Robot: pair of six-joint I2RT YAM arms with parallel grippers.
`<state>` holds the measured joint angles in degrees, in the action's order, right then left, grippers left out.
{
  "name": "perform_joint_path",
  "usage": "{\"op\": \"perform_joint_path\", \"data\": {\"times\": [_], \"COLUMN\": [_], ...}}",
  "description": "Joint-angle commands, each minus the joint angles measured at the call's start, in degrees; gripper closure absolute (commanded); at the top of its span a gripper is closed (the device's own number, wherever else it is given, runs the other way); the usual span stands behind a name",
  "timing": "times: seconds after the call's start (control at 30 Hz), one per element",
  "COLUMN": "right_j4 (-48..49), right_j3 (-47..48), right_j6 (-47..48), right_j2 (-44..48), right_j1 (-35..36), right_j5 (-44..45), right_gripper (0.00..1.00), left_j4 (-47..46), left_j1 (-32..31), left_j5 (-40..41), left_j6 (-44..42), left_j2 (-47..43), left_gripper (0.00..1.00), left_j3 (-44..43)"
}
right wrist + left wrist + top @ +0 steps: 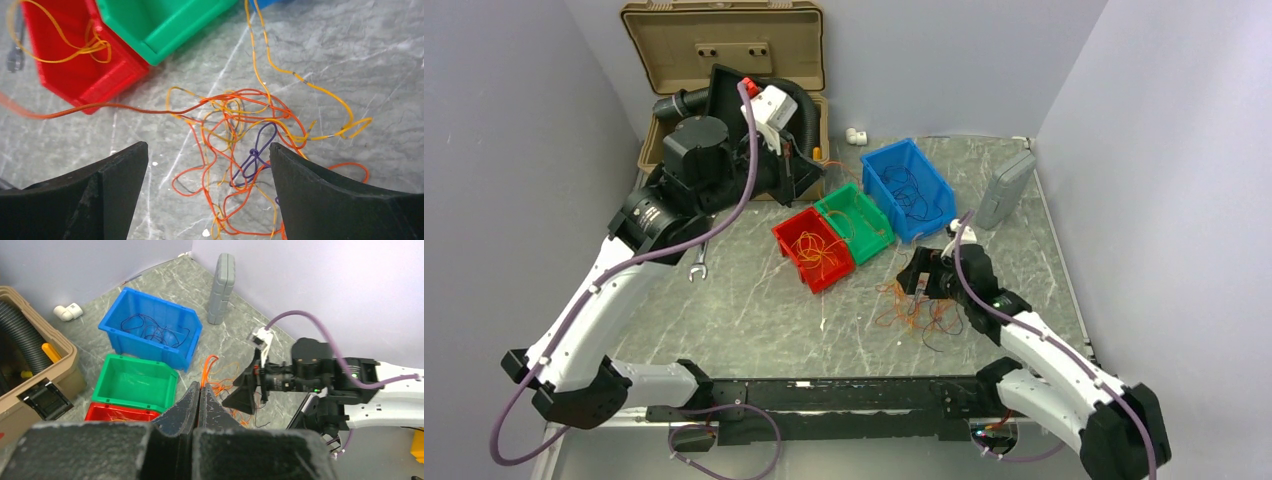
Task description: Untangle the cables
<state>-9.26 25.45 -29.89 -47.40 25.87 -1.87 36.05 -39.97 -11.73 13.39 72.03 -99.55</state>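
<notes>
A tangle of thin cables point(919, 315), mostly orange with some red, yellow, black and one knotted purple one point(255, 152), lies on the grey table in front of the bins. My right gripper point(914, 278) hovers just above it, open, with the tangle point(240, 130) below its fingers point(207, 150). My left gripper point(802, 172) is raised near the tan case, its jaws pressed together point(200, 390). An orange cable point(209, 365) runs up from the tangle into its tips. That cable shows slack, leading off to the left, in the right wrist view point(100, 107).
A red bin point(812, 250) with orange cables, a green bin point(856, 222) and a blue bin point(908, 188) with dark cables stand in a row. An open tan case point(724, 60) with a black hose is at back left. There is a grey box point(1006, 188), a wrench point(700, 262) and a white fitting point(855, 136).
</notes>
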Motion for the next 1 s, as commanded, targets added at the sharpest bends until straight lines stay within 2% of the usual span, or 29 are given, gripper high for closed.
{"op": "perform_joint_path", "data": {"times": [0.0, 0.1, 0.27, 0.4, 0.57, 0.67, 0.8, 0.97], "right_j4": [5.16, 2.62, -8.98, -16.16, -20.89, -18.98, -21.31, -16.05], "right_j3": [3.39, 4.74, 5.72, 1.93, -1.47, -1.75, 2.21, 5.03], "right_j6": [0.66, -3.65, -17.69, -31.01, -39.09, -33.52, -27.06, -11.04], "right_j2": [-6.41, -11.44, -15.87, -10.39, 1.57, 7.12, 9.45, 13.61], "right_j1": [-0.03, -0.13, -2.07, -6.39, -8.13, -8.29, -8.3, -8.29], "right_j5": [1.14, 9.06, 24.38, 29.69, 32.41, 31.97, 32.09, 23.61], "right_gripper": [0.08, 0.11, 0.15, 0.2, 0.21, 0.21, 0.17, 0.1], "left_j4": [-3.0, -1.51, 1.16, 0.2, -3.94, -4.83, -6.05, -8.25], "left_j1": [0.0, 0.03, 0.06, 0.14, 0.16, 0.21, 0.22, 0.19], "left_j5": [-1.57, 2.01, 14.69, 21.24, 20.14, 17.59, 11.05, 4.76], "left_j6": [1.55, 1.18, -0.29, -1.04, 1.55, 2.49, 3.93, 4.36], "left_j2": [-2.22, -3.43, -8.02, -12.3, -15.32, -15.28, -13.92, -13.03], "left_gripper": [1.0, 1.0, 1.0, 1.0, 1.0, 1.0, 1.0, 1.0], "left_j3": [-0.54, -1.93, -3.49, -1.33, 4.57, 6.03, 6.45, 7.42]}}
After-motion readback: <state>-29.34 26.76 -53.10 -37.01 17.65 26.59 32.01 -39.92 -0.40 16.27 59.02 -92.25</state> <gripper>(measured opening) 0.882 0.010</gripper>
